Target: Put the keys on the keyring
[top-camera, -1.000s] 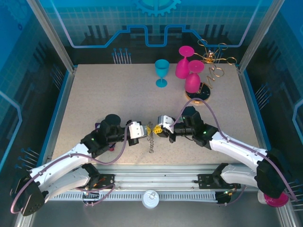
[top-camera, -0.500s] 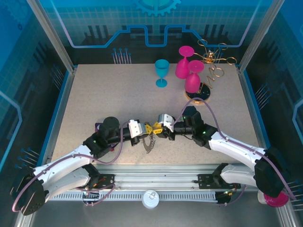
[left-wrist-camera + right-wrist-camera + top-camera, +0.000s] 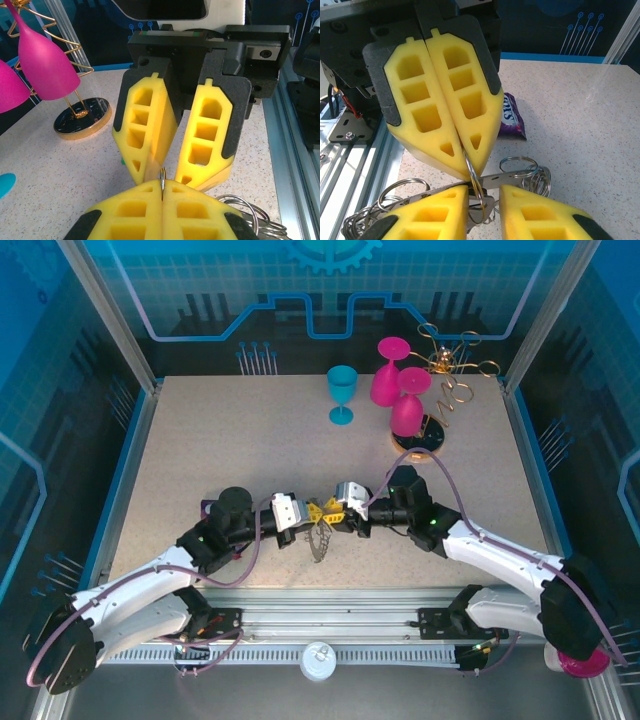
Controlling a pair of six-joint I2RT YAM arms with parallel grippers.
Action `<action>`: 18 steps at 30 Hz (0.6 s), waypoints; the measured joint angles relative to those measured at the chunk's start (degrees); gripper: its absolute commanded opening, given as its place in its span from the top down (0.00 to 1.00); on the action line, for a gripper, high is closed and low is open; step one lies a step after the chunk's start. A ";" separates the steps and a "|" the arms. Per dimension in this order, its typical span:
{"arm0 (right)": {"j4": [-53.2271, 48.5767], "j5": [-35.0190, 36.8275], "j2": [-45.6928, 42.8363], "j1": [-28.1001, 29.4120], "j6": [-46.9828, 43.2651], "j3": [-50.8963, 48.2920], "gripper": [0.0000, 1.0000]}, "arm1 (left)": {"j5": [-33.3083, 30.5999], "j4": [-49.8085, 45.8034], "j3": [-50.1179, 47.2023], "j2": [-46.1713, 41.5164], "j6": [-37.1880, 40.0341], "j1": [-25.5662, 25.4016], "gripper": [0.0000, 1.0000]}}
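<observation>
My left pincer point(image 3: 468, 162) is clamped shut on one thin silvery wire loop point(image 3: 471, 176) of the flat dark grey keyring point(image 3: 320, 538). The keyring hangs below the meeting fingertips over the speckled beige surface point(image 3: 240, 440), and yellow fingers hide most of its plate in both wrist views. My right pincer point(image 3: 484, 200) faces it tip to tip, narrowly parted around that loop, but I cannot tell whether it grips, and I cannot make out the two small keys among the tangled loops.
</observation>
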 measured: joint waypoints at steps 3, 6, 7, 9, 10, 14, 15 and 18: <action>-0.04 0.55 -0.72 0.00 -1.09 -0.59 0.73 | 0.00 0.00 0.00 0.00 0.02 0.00 1.00; -1.25 1.31 -1.25 0.00 -2.58 -0.87 0.73 | 0.00 -0.04 0.00 0.00 0.15 0.00 1.00; -1.62 1.38 -1.42 -0.04 -3.04 -0.98 0.73 | 0.00 -0.04 0.00 0.00 0.17 0.00 1.00; -2.01 1.27 -1.95 -0.17 -3.39 -1.31 0.73 | 0.00 -0.07 0.00 0.00 0.20 0.00 1.00; -2.03 1.22 -2.16 -0.26 -3.39 -1.46 0.73 | 0.00 -0.04 0.00 0.00 0.20 0.00 1.00; -1.18 0.90 -2.38 -0.26 -2.93 -1.57 0.73 | 0.02 -0.07 0.00 0.00 0.22 0.00 1.00; -0.90 0.81 -2.38 -0.26 -2.75 -1.57 0.73 | 0.04 -0.09 0.00 0.00 0.22 0.00 1.00; -0.02 0.28 -2.36 -0.26 -2.25 -1.57 0.75 | 0.44 -0.11 0.00 0.00 0.22 0.00 1.00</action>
